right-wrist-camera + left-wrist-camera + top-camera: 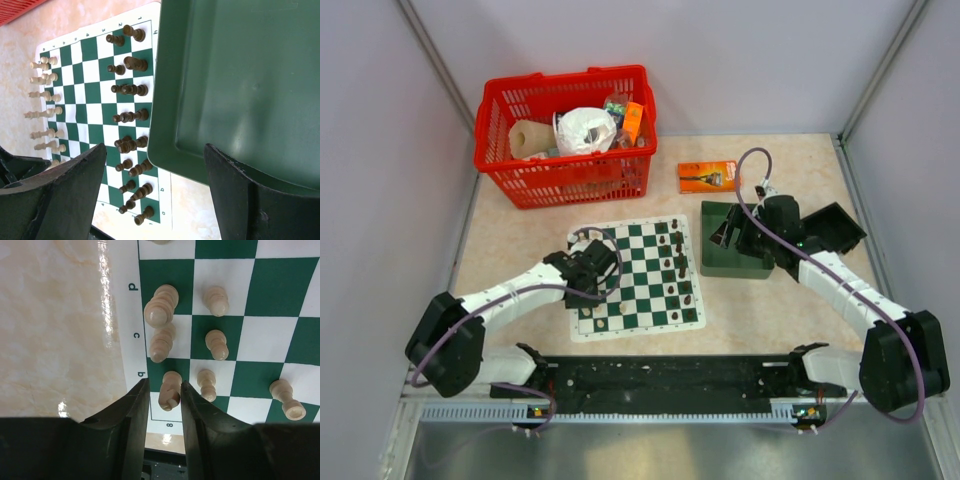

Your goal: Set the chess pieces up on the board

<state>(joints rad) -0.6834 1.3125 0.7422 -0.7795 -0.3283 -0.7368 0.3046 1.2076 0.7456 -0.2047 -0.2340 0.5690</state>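
The board (645, 270) lies mid-table, green and white checks. Dark chess pieces (678, 265) line its right side, also seen as two rows (130, 90) in the right wrist view. Cream pieces (160, 307) stand along the left edge. My left gripper (164, 385) straddles a cream piece (170, 390) standing upright near the board's corner. Its jaws are slightly apart, with a gap on the left side and the right finger (192, 405) at the piece. My right gripper (155, 150) hangs wide open over the rim of the dark green tray (240, 75), holding nothing.
A red basket (565, 140) full of odds and ends stands at the back left. An orange box (708, 176) lies behind the green tray (730, 262). A black tray (835, 228) sits at the right, behind the right arm. A black rail (660, 378) runs along the near edge.
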